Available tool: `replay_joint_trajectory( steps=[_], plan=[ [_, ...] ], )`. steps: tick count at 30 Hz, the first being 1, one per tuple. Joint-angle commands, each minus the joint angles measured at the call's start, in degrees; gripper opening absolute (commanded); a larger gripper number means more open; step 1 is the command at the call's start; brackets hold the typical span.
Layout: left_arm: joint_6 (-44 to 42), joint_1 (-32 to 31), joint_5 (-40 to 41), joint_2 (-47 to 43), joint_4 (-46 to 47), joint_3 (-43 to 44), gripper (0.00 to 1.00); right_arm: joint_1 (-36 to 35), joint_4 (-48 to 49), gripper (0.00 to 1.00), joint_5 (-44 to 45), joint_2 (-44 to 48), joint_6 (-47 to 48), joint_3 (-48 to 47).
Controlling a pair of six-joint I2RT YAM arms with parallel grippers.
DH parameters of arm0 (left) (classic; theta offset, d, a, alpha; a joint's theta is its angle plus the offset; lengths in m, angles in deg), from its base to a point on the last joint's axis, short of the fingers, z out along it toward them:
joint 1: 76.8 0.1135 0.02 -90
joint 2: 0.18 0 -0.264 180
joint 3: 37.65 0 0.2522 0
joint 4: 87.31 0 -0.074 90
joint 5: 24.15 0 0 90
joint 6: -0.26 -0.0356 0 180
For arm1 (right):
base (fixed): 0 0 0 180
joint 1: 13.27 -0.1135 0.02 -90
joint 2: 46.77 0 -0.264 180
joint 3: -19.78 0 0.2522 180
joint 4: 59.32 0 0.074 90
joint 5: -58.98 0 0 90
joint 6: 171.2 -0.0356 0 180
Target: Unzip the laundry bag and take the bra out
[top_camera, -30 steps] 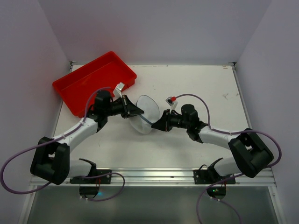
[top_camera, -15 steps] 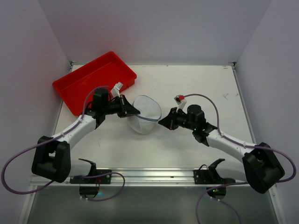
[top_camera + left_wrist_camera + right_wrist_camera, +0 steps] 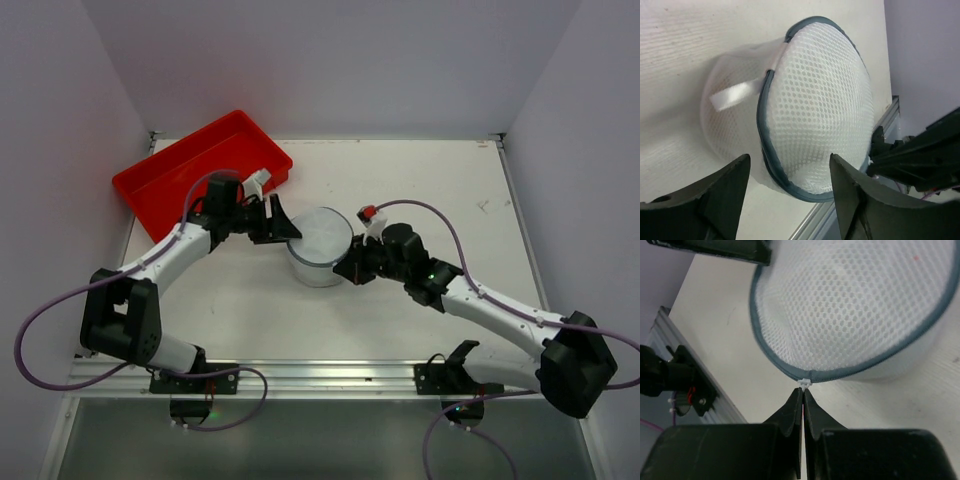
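Note:
The laundry bag [image 3: 320, 243], a round white mesh drum with blue-grey zip trim, stands on the table between both arms. My left gripper [image 3: 291, 233] is open at its left side, and in the left wrist view the fingers [image 3: 725, 200] stand apart in front of the laundry bag [image 3: 815, 100], holding nothing. My right gripper [image 3: 347, 272] is shut at the bag's near right rim. In the right wrist view its tips [image 3: 803, 390] pinch the small white zip pull [image 3: 804, 382] on the trim of the laundry bag [image 3: 850, 305]. The bra is hidden.
A red tray [image 3: 190, 180] sits at the back left, just behind my left arm. A metal rail [image 3: 330, 375] runs along the table's near edge. White walls close in the back and sides.
My left gripper has opened and let go of the bag. The bag went from tilted on its side to standing flat. My right gripper closed and moved in onto the zip pull.

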Motion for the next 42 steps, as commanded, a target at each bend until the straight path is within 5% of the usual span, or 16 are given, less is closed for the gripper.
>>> replay_joint_trajectory(
  steps=[1, 3, 6, 11, 17, 23, 26, 30, 32, 42],
  plan=[
    [2.91, 0.78, 2.56, -1.53, 0.20, 1.05, 0.71, -3.65, -1.91, 0.00, 2.67, -1.73, -4.04, -5.72],
    [5.39, 0.78, 4.14, -3.21, 0.65, -0.09, 0.90, -5.40, 0.70, 0.00, 3.54, -4.98, -7.63, -7.73],
    [10.66, 0.70, 7.81, -8.56, 0.38, -3.26, 1.00, -7.95, 4.74, 0.00, 6.25, -9.02, -10.72, -9.06],
    [18.48, 0.26, 17.32, -20.69, -0.86, -10.46, 1.00, -10.33, 6.79, 0.00, 8.03, -13.78, -11.43, -11.96],
    [23.15, -6.67, 17.41, -20.80, 4.06, -13.64, 0.94, -11.47, 8.02, 0.00, 8.82, -16.51, -11.35, -12.14],
    [24.64, -11.52, 19.62, -14.38, 7.84, -13.11, 0.79, -11.65, 7.93, 0.00, 9.52, -16.51, -11.00, -12.31],
    [25.18, -12.40, 20.22, -12.89, 9.96, -12.67, 0.62, -11.65, 7.84, 0.00, 9.52, -16.25, -10.91, -12.05],
    [24.04, -12.58, 21.37, -11.48, 9.87, -11.26, 0.14, -11.65, 6.44, 0.00, 11.10, -14.49, -10.64, -9.78],
    [22.63, -12.40, 21.98, -10.60, 8.39, -10.30, 0.02, -11.56, 5.65, 0.00, 12.59, -13.26, -10.03, -8.63],
    [8.41, -3.62, 14.26, -4.73, 2.16, -4.35, 0.00, -2.43, -2.61, 0.00, 13.74, 0.62, -4.67, 1.04]
  ],
)
